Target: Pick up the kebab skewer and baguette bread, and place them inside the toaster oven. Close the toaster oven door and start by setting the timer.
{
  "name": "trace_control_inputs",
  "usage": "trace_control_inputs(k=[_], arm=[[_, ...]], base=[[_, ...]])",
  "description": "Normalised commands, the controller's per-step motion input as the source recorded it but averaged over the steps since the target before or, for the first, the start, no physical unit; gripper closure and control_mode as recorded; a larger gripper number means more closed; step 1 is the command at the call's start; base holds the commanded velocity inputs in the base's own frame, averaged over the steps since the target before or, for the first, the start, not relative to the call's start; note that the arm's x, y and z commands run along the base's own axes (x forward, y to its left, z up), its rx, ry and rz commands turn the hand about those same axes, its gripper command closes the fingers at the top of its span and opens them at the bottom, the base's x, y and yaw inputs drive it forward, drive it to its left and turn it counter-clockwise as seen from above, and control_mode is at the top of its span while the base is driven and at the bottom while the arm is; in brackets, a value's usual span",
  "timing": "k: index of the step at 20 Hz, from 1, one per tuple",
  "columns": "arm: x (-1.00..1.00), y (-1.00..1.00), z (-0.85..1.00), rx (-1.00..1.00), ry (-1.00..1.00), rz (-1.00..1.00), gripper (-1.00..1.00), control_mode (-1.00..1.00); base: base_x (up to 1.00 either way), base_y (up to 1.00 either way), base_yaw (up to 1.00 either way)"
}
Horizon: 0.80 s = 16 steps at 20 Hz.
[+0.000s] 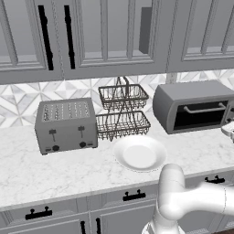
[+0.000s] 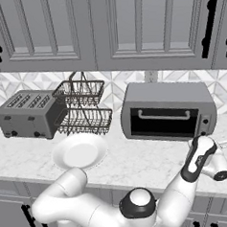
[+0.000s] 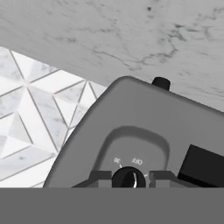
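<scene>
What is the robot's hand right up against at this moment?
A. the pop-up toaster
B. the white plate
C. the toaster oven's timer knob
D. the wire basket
C: in the hand view the gripper has its fingertips on either side of the black timer knob on the toaster oven.

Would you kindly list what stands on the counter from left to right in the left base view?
Toaster → wire basket rack → white plate → toaster oven.
</scene>
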Motion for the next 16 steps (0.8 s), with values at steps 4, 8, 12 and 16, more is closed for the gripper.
trace_control_inputs(k=[4, 8, 12, 16], arm=[[0.04, 0.00, 0.36, 0.13, -0.05, 0.00, 1.00, -1.00], [0.00, 0.00, 0.27, 0.21, -0.06, 0.00, 1.00, -1.00], [0.01, 0.00, 0.34, 0.24, -0.04, 0.00, 1.00, -1.00], [0.02, 0.00, 0.53, 0.25, -0.02, 0.00, 1.00, -1.00]], base=[[0.00, 0.00, 0.00], [0.00, 0.00, 0.00], [0.00, 0.00, 0.00], [0.00, 0.00, 0.00]])
